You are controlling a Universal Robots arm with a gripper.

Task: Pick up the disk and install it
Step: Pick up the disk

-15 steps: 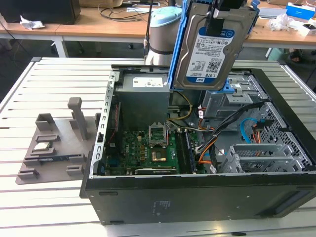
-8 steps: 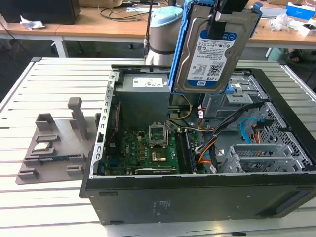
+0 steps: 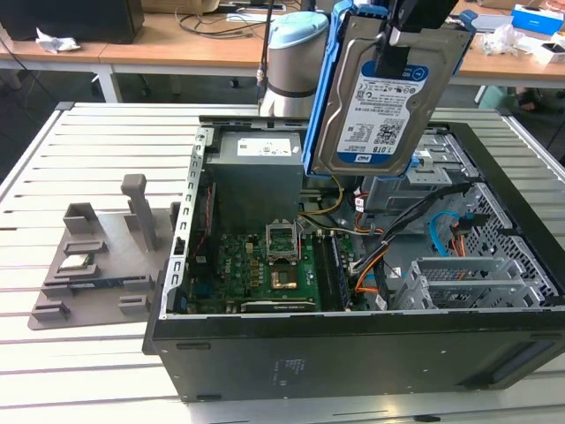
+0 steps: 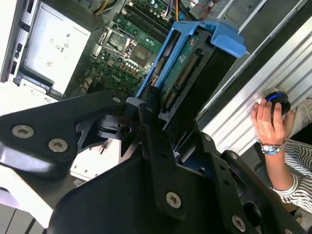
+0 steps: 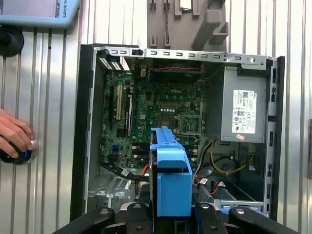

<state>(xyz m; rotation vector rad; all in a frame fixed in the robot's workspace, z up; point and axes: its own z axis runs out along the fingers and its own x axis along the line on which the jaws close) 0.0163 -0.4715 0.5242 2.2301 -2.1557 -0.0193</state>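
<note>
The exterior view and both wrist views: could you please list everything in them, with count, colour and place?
disk: one, silver in a blue carrier, held in the air over the open case
computer case: one, black, open, lying on the table
power supply: one, grey, inside the case
motherboard: one, green, on the case floor
cables: several, blue, orange and black, inside the case toward the exterior view's right
fixture: one, grey, on the table at the exterior view's left
table: one, pale slatted metal
round button: one, black with blue, beside the case
hand: one, a person's, on the button
robot arm: one, silver and light blue, behind the case
gripper: one, black, shut on the disk
</note>
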